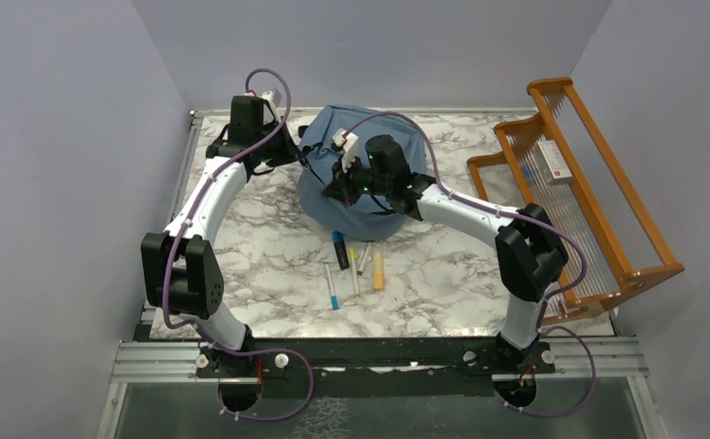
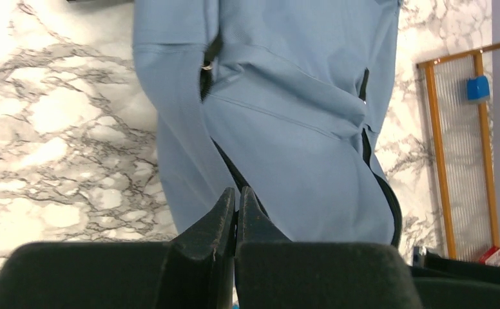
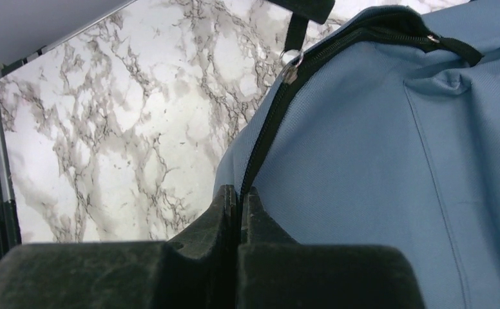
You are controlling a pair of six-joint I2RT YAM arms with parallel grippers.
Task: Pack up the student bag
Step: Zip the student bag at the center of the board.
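Note:
The student bag point(image 1: 370, 137), dusty blue with black zipper lines, lies at the back middle of the marble table. My left gripper point(image 1: 302, 154) is at the bag's left edge. In the left wrist view its jaws point(image 2: 236, 191) are shut, and a black strap line of the bag point(image 2: 286, 116) runs in between the tips. My right gripper point(image 1: 340, 192) rests on the bag's front. In the right wrist view it point(image 3: 239, 190) is shut on the black zipper line of the bag point(image 3: 376, 161), below the metal zipper pull point(image 3: 290, 64).
Several pens and markers point(image 1: 356, 261) lie on the table just in front of the bag. An orange wooden rack point(image 1: 589, 183) stands at the right with a white and red box point(image 1: 554, 161) on it. Grey walls close in the sides and back.

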